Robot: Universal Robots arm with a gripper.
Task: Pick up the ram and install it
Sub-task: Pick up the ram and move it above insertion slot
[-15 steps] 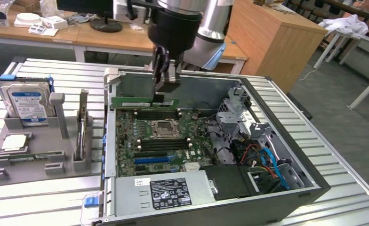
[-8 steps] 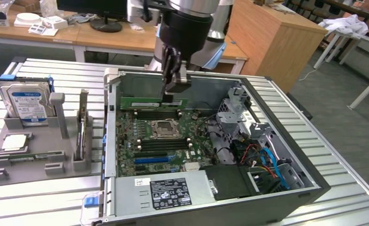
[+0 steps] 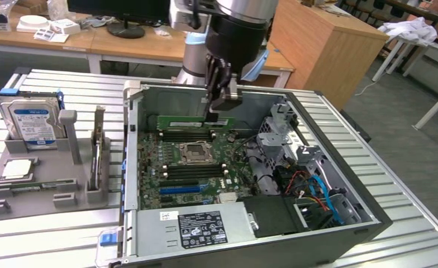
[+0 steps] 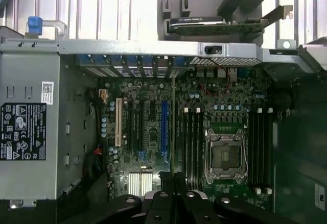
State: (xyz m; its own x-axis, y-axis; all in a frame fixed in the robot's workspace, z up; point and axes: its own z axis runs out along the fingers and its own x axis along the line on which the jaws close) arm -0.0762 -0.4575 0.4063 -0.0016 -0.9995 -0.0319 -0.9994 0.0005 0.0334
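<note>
Tray: grey plastic holder tray [image 3: 33, 184] on the ribbed metal table [image 3: 47, 234], at the exterior view's left, with a silver hard drive [image 3: 33, 117] bearing a blue label standing upright in it.
Case: open dark-grey metal computer case [image 3: 368, 223] just right of the tray, with a green motherboard [image 3: 170, 173] lying flat inside.
Ram: long thin green circuit-board ram [image 3: 185, 121], level, high above the board, near the black memory slots [image 3: 189, 134] on the near side of the silver processor socket [image 3: 193, 151]; it touches no slot.
Claw: black two-fingered claw [image 3: 217, 113], clamped on the ram's upper edge, toward its end on the exterior view's right.
</note>
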